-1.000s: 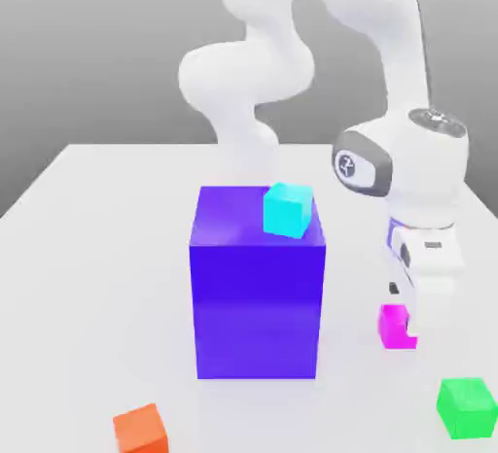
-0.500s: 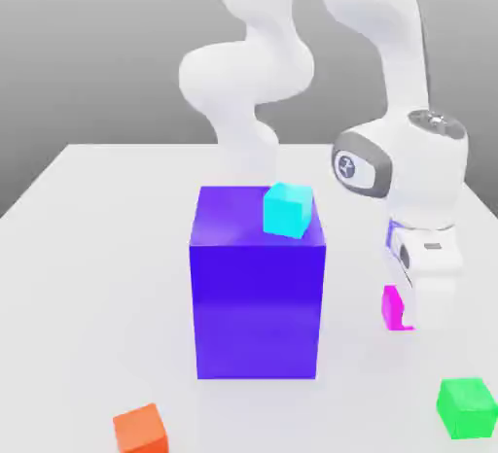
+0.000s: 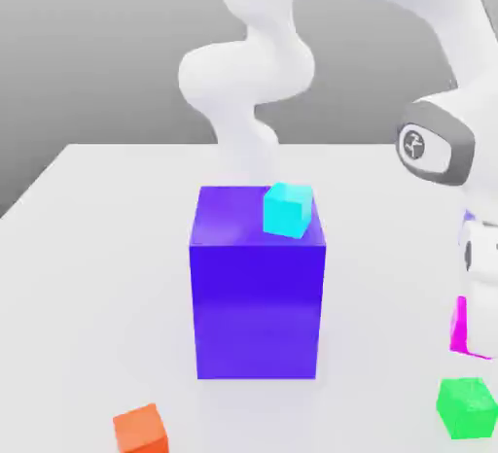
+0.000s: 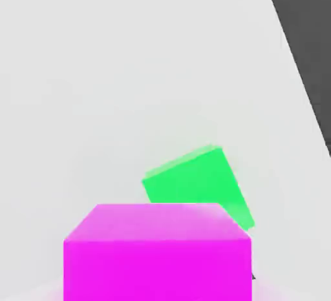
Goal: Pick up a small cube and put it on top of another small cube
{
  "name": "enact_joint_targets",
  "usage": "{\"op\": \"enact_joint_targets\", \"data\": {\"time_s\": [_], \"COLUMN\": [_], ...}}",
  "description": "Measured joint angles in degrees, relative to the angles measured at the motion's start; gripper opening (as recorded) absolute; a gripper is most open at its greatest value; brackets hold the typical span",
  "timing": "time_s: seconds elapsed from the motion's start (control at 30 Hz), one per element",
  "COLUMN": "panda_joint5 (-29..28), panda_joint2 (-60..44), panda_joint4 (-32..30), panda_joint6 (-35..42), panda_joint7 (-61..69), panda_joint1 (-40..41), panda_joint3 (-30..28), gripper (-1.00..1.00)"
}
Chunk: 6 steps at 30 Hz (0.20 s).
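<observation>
5 coloured blocks meet us in the exterior view: a large purple block (image 3: 257, 286) in the middle of the white table (image 3: 88, 276), a cyan cube (image 3: 287, 210) sitting on its top near the corner toward the exterior view's right, an orange cube (image 3: 141, 430) at the near edge, a green cube (image 3: 468, 407) toward the exterior view's right, and the small magenta-pink cube (image 3: 464, 329) just above and behind the green one. We see only a narrow glossy sliver of this pink cube at the picture's edge, directly under the white hand of the arm (image 3: 443, 140), raised a little off the table. It matches the green and orange cubes in size and is far smaller than the purple block.

In the hand view, we see the pink cube (image 4: 157, 254) close up: a uniform, saturated magenta with a lighter top face and crisp edges. Beyond it, the green cube (image 4: 197, 190) lies turned at an angle on the table. The fingers are fully closed upon the pink cube, gripping it
</observation>
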<state>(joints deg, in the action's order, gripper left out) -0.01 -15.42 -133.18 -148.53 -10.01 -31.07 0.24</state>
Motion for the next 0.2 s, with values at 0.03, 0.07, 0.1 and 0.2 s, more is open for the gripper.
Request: {"op": "enact_joint_targets", "data": {"time_s": [0.03,0.07,0.1,0.2], "panda_joint5": [0.01,-0.11,-0.13,-0.13], "panda_joint2": [-1.91,-3.91,-5.48,-5.48], "panda_joint4": [0.36,0.61,0.75,0.75], "panda_joint6": [-1.56,-3.28,-4.71,-4.71], "panda_joint7": [-0.16,-0.31,-0.37,-0.37], "panda_joint1": [0.0,0.16,0.14,0.14], "panda_joint3": [-0.06,0.06,0.03,0.03], "gripper": [-1.0,-1.0,1.0,1.0]}}
